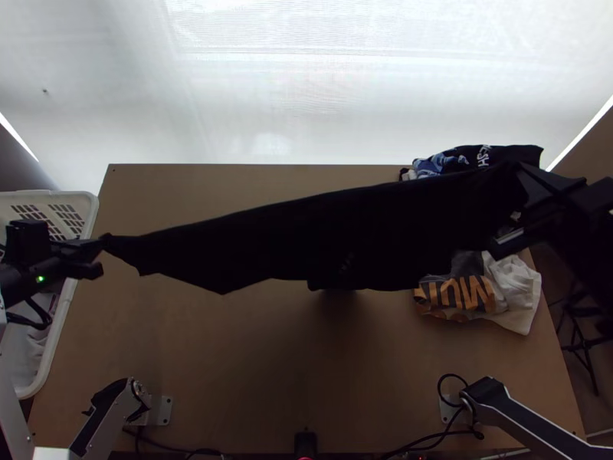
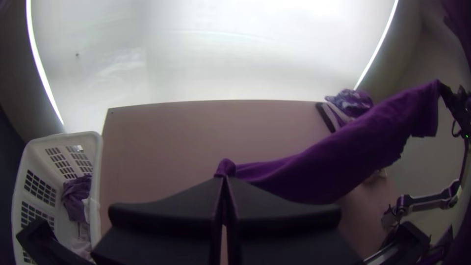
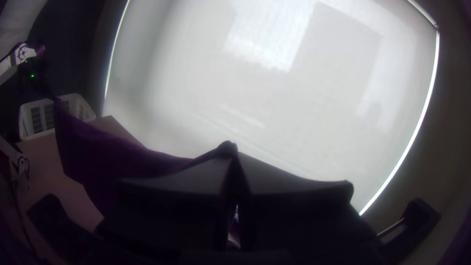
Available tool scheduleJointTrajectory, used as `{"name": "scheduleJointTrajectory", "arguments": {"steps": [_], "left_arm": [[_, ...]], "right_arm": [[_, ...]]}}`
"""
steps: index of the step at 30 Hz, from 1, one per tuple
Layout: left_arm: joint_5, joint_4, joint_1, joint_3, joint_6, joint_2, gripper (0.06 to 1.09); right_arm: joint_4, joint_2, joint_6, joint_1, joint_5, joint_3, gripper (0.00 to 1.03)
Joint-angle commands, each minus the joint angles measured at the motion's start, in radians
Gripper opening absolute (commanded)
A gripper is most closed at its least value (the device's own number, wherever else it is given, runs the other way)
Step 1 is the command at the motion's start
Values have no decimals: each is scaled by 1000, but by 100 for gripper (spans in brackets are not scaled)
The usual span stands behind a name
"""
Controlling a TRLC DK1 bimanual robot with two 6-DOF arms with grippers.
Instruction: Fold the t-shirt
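**Shirt (image 1: 329, 238) up and stretched, folding still to do**

At the table's (image 1: 191, 345) left edge, by the basket (image 1: 93, 208), the left gripper (image 2: 224, 179) is closed on a bunched end. The shirt spans the tabletop in the air; whether it hangs doubled, I cannot tell. Near the far right corner, the right gripper (image 3: 233, 153) is closed on the other end, above the clothes (image 1: 479, 295) along the right edge. Grasping looks done; laying down, smoothing and every fold seem left.
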Motion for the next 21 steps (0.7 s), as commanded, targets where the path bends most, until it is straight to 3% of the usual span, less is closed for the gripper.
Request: {"name": "scheduleJointTrajectory", "arguments": {"steps": [1, 5, 9, 12, 15, 21], "left_arm": [[50, -216, -133, -20, 128, -93, 9], [44, -288, -280, -103, 143, -139, 9], [29, -268, -272, -205, 157, -127, 9], [29, -262, -220, -277, 230, -87, 9], [27, -164, -197, -360, 250, -46, 9], [24, 129, -183, -428, 172, 187, 9]], "right_arm": [[-91, -44, -26, 78, -34, 72, 3], [-159, -42, -14, 101, -52, 95, 3], [-162, -28, -14, 115, -52, 34, 3], [-157, -5, -17, 105, -52, -29, 3], [-125, 25, -22, 101, -55, -118, 3], [38, 123, -20, 78, -89, -205, 3]]}}
